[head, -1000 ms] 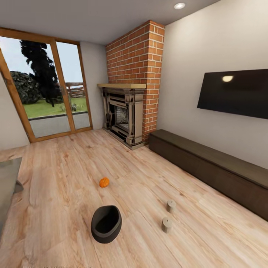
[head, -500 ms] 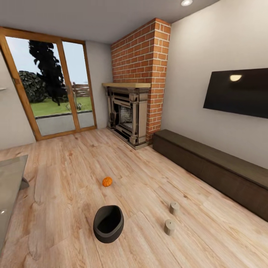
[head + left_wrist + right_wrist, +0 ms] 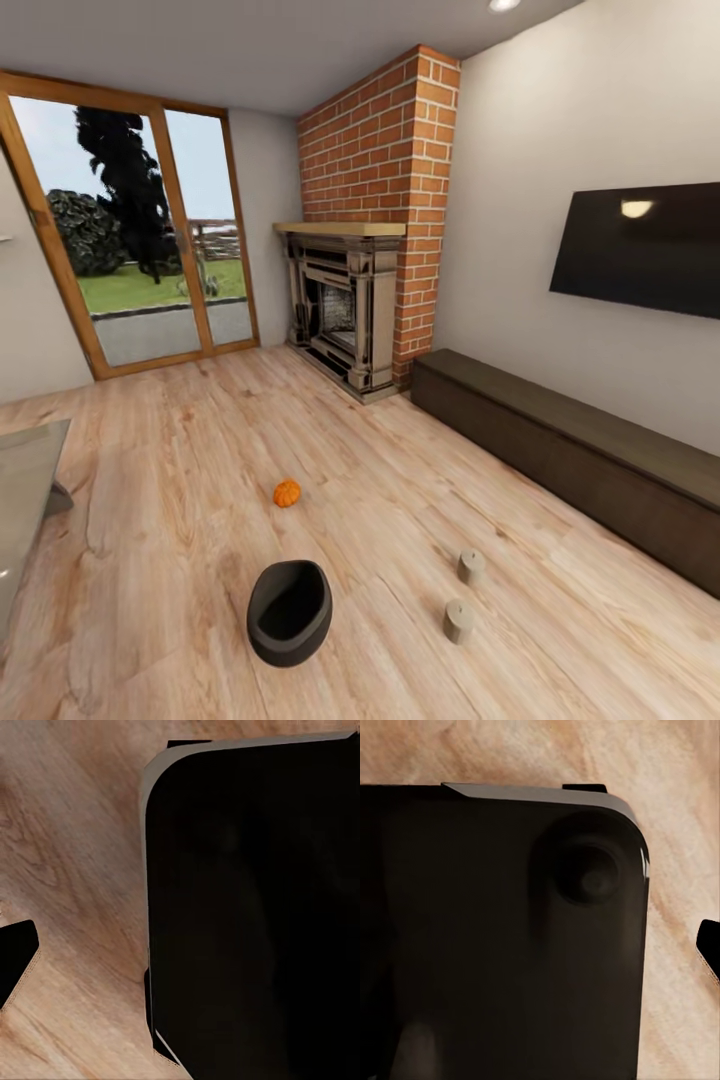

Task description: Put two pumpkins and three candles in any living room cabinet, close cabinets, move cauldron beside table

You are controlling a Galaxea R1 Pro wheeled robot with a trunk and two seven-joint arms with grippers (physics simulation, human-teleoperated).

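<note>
Both wrist views look down on a dark robot body panel [image 3: 255, 915] over the wood floor [image 3: 180, 470]; whether either gripper is spread or pressed together cannot be told. Left to right ahead: table [image 3: 25, 470] cut off, pumpkin [image 3: 287, 493], upright cauldron [image 3: 289, 611], two upright candles [image 3: 471, 567] [image 3: 459, 621], cabinet [image 3: 570, 460] with fronts flush, running lengthwise under the TV [image 3: 640, 250]

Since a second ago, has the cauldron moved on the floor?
No. The cauldron keeps its place relative to the pumpkin and candles; only the camera shifted.

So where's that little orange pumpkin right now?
In the head view, the small bright-orange ribbed pumpkin sits on the wooden floor left of centre, just beyond the matte black round cauldron and in front of the brick fireplace.
</note>
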